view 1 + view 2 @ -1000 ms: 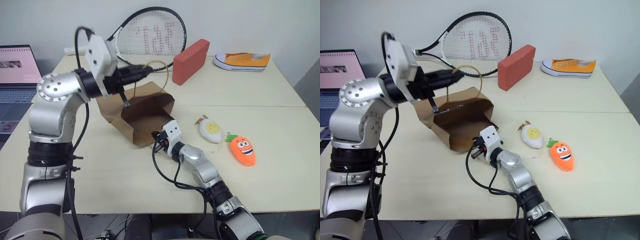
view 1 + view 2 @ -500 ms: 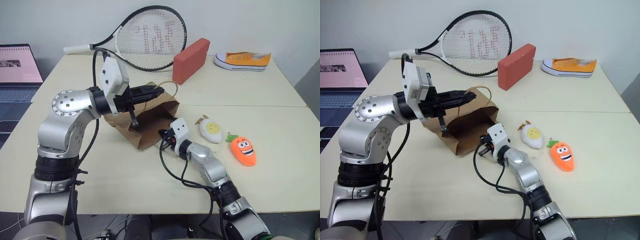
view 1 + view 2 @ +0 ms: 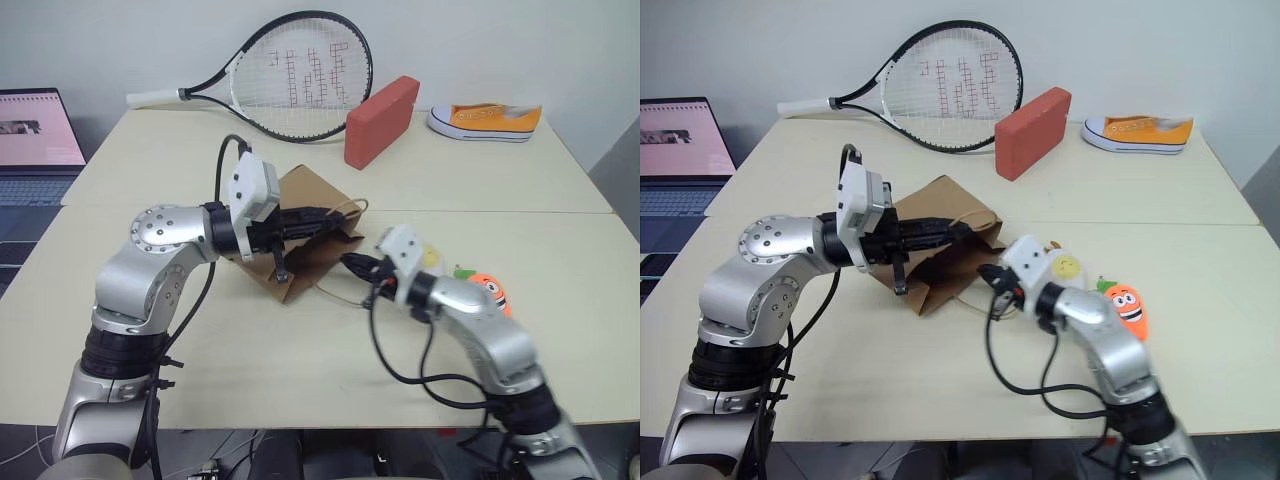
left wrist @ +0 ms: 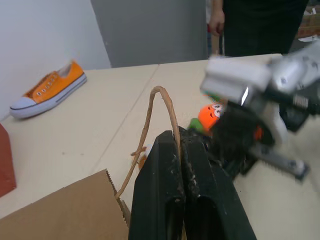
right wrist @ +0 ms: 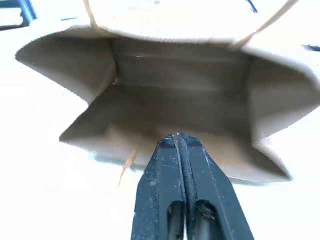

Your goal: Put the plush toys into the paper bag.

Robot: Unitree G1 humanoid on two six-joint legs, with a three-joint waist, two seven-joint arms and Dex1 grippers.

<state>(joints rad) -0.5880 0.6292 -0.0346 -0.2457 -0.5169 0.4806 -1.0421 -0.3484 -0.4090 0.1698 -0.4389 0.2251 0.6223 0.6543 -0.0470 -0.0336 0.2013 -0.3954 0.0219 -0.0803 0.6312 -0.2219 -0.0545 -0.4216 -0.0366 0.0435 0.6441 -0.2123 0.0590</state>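
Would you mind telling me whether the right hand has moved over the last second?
Yes. The right hand has pulled back out of the paper bag mouth and shifted right, now close to the egg toy, which stayed put.

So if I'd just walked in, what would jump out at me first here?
Probably the brown kraft paper bag lying on its side mid-table, its cord handle pinched by the left end effector, while the right end effector sits at its mouth. Just right of it lie a white fried-egg plush and an orange grinning carrot plush; a tennis racket rests at the back.
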